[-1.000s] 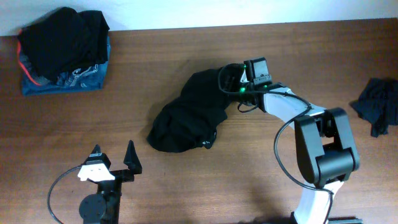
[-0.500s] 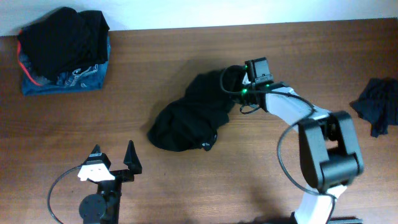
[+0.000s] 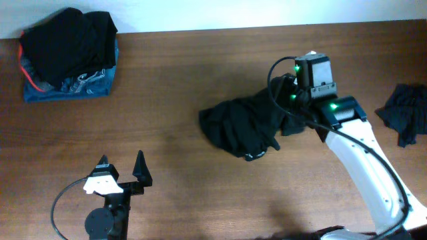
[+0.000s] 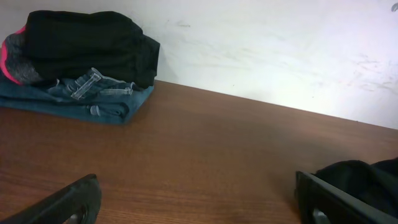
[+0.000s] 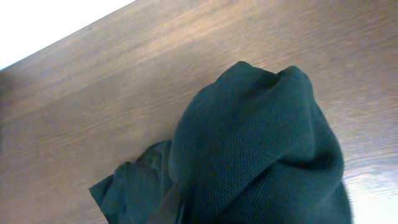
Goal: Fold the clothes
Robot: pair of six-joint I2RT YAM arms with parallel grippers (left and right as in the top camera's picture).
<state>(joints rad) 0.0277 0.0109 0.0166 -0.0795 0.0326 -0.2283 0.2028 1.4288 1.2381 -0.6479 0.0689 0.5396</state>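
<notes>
Fingers (image 3: 140,168) — one open pair, one T-shirt (image 3: 237,127)

Left hand (image 3: 121,165) hovers at front left, fingers spread fully apart, holding nothing. Right arm extends forward from the front right corner. Right hand (image 3: 290,101) is clamped on the T-shirt (image 3: 240,127).

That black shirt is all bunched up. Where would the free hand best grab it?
Probably the far left edge of the shirt, coming in low from the left. The right hand pinches the opposite end, so the bundle trails leftward. That end is free and is the one nearest the open left hand.
</notes>
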